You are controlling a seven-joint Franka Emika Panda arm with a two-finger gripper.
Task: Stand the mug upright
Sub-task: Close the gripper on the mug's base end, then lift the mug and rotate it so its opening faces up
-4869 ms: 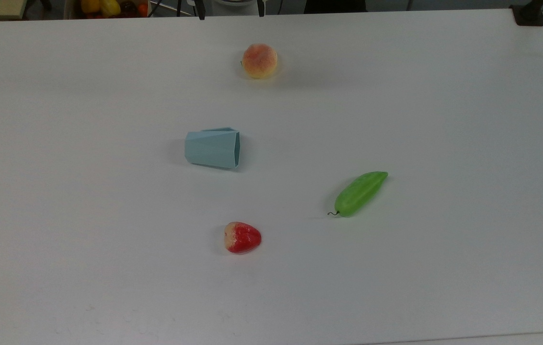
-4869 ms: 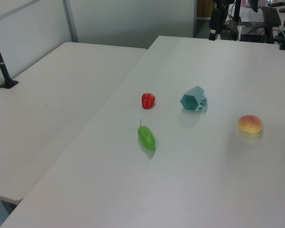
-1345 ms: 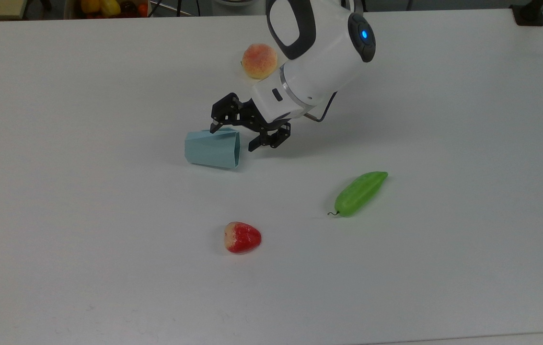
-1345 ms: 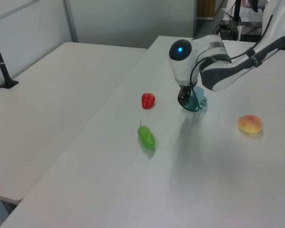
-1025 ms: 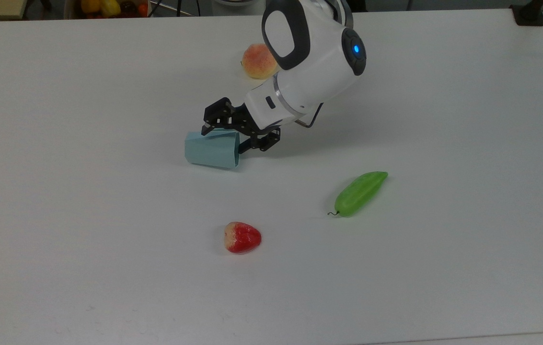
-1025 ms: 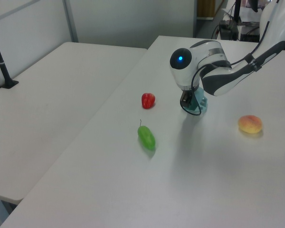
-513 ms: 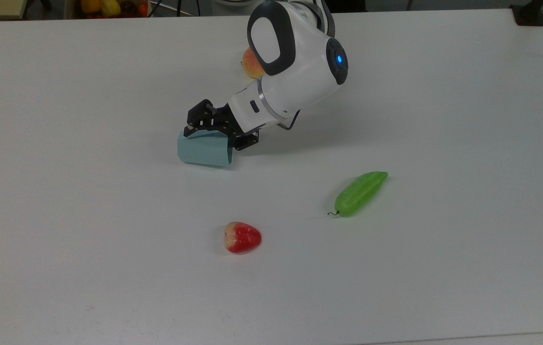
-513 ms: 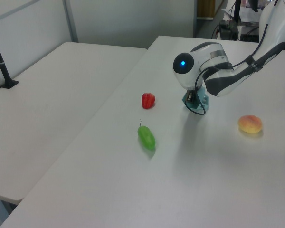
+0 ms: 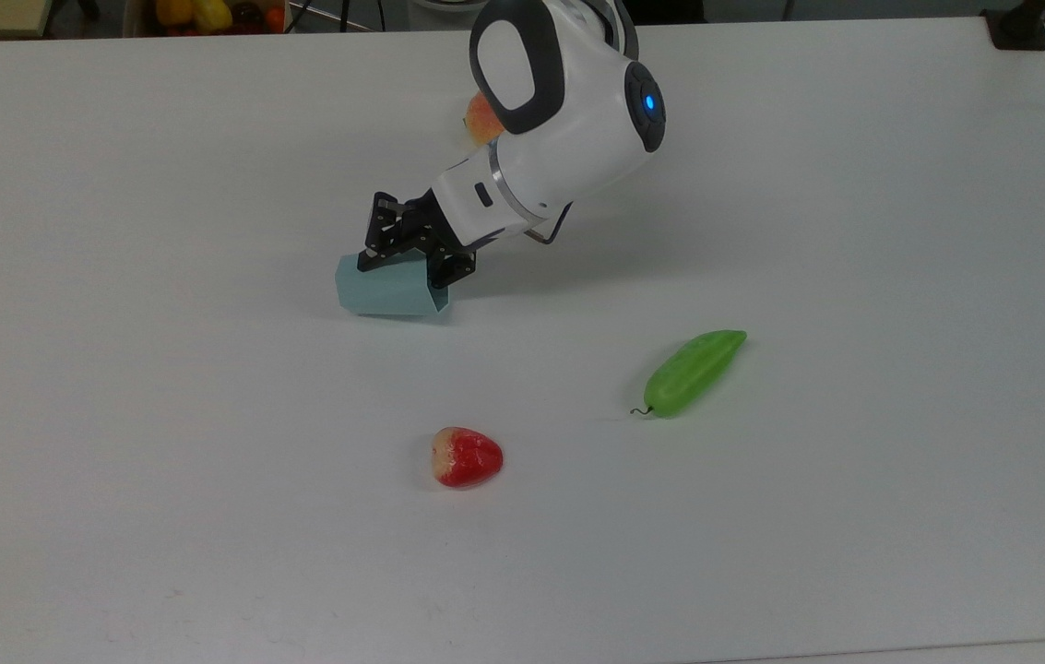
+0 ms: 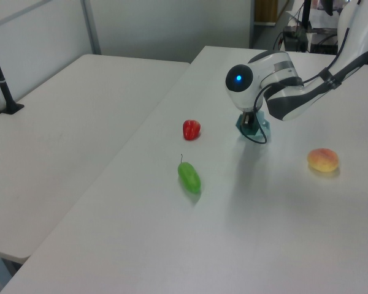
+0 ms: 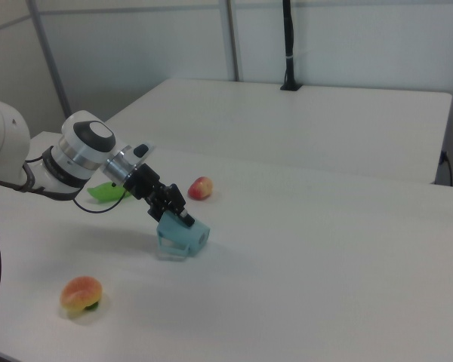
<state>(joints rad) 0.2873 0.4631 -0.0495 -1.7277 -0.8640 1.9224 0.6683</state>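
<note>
Arm angled low, end effector (image 9: 404, 254) (image 11: 174, 212) fingers closed over mug (image 9: 388, 293) (image 11: 183, 237) rim.

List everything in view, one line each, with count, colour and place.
Pale blue-green faceted mug: one, tipped on the white table, mouth toward the top view's right, near the middle.
Orange-pink peach: one, on the table beyond the mug in the top view, partly behind the arm there.
Red strawberry-shaped fruit: one, on the table, nearer the top view's bottom edge than the mug.
Green pepper-like vegetable: one, lying toward the top view's right of the mug.
White table: one, bearing all of these.
White and black robot arm: one, reaching down from the top view's upper edge.
Black gripper: one, jaws closed on the mug's rim wall.
</note>
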